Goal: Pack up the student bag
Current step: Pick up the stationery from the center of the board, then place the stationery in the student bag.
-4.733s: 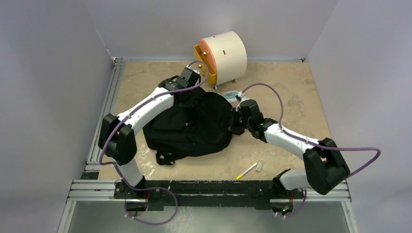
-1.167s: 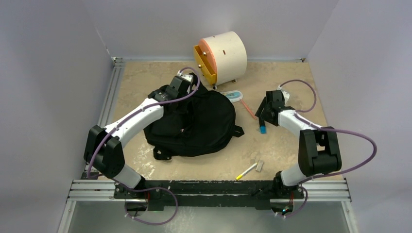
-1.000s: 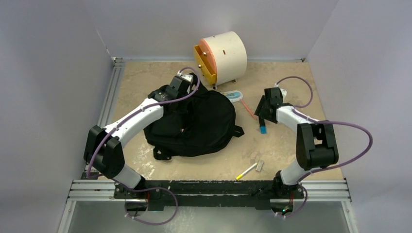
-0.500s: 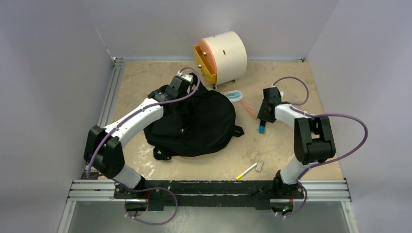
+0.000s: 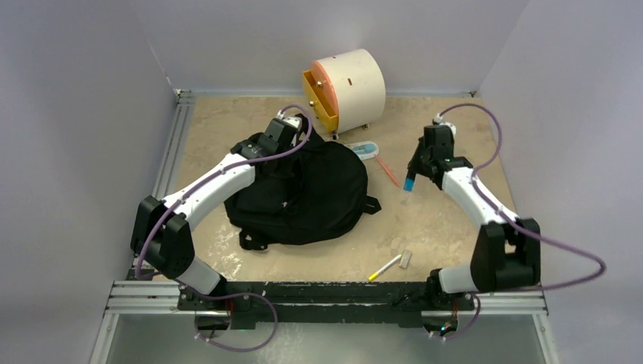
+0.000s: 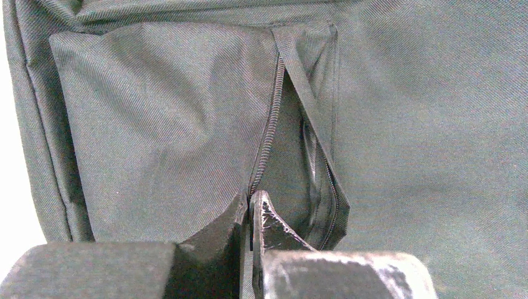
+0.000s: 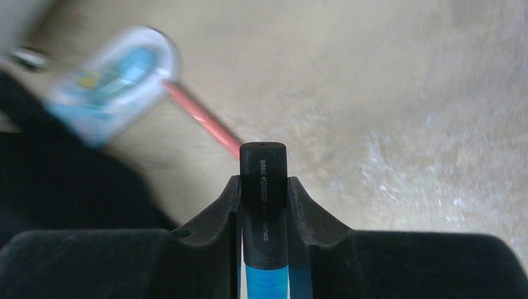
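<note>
One blue marker in right pincer

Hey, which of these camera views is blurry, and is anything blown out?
Right wrist view: the blue marker in the right gripper is sharp, but the table, red pencil and white-blue case behind are smeared. Left wrist view: student bag weave crisp, left edge blown out white. Top view: evenly lit, no glare.
</note>
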Robot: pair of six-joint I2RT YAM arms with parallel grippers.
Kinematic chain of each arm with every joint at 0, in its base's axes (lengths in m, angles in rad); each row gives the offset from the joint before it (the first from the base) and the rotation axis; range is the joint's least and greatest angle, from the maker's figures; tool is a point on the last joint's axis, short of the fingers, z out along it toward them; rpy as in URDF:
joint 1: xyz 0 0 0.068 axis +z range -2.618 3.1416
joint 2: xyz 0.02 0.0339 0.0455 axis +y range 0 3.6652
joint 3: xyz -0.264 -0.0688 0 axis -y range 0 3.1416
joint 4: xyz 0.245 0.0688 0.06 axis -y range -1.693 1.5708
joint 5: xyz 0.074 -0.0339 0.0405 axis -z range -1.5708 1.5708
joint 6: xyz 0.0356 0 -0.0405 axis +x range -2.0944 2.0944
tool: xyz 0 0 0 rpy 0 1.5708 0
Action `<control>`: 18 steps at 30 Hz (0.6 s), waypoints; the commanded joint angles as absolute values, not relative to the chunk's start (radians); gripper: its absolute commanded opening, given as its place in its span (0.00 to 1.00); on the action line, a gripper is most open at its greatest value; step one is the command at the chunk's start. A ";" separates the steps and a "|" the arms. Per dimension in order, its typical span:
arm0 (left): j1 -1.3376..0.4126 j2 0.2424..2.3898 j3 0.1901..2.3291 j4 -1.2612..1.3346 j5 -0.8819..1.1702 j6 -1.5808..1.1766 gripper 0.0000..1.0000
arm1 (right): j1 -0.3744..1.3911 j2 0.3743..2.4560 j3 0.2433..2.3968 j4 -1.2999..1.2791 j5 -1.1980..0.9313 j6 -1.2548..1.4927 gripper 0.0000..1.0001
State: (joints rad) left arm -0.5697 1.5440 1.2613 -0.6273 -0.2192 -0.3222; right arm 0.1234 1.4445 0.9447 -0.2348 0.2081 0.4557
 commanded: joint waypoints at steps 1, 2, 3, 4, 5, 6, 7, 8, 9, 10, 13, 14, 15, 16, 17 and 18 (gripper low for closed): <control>-0.562 1.499 1.267 -0.616 -0.206 -0.331 0.00 | 0.153 1.296 1.012 -0.156 -0.006 0.447 0.00; -0.562 1.499 1.265 -0.617 -0.204 -0.333 0.00 | 0.169 1.295 1.021 -0.143 -0.114 0.454 0.00; -0.563 1.499 1.263 -0.617 -0.203 -0.335 0.00 | 0.199 1.298 1.032 -0.132 -0.164 0.473 0.00; -0.562 1.497 1.259 -0.615 -0.203 -0.337 0.00 | 0.242 1.300 1.039 -0.110 -0.188 0.494 0.00; -0.562 1.495 1.256 -0.612 -0.203 -0.339 0.00 | 0.295 1.300 1.047 -0.083 -0.192 0.520 0.00; -0.562 1.493 1.253 -0.611 -0.205 -0.340 0.00 | 0.352 1.296 1.051 -0.045 -0.185 0.549 0.00; -0.563 1.492 1.251 -0.611 -0.204 -0.342 0.00 | 0.400 1.291 1.050 0.001 -0.187 0.582 0.00; -0.562 1.490 1.249 -0.611 -0.204 -0.343 0.00 | 0.457 1.286 1.035 0.068 -0.202 0.620 0.00; -0.562 1.489 1.249 -0.611 -0.204 -0.344 0.00 | 0.480 1.284 1.012 0.145 -0.223 0.662 0.00; -0.563 1.489 1.250 -0.611 -0.204 -0.344 0.00 | 0.510 1.284 0.985 0.228 -0.240 0.711 0.00; -0.563 1.488 1.258 -0.613 -0.203 -0.345 0.00 | 0.596 1.319 0.925 0.450 -0.251 0.816 0.00; -0.562 1.487 1.260 -0.615 -0.201 -0.345 0.00 | 0.620 1.339 0.919 0.509 -0.238 0.835 0.00; -0.562 1.486 1.263 -0.616 -0.198 -0.345 0.00 | 0.635 1.362 0.917 0.543 -0.228 0.861 0.00; -0.563 1.486 1.265 -0.617 -0.197 -0.345 0.00 | 0.650 1.395 0.912 0.576 -0.219 0.885 0.00; -0.562 1.484 1.267 -0.618 -0.195 -0.345 0.00 | 0.661 1.416 0.905 0.607 -0.201 0.912 0.00; -0.563 1.482 1.267 -0.618 -0.194 -0.345 0.00 | 0.669 1.435 0.895 0.640 -0.188 0.944 0.00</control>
State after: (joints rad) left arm -0.5694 1.5352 1.2499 -0.6258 -0.2108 -0.3302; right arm 0.6395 1.3697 0.9234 0.3691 -0.2092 0.7841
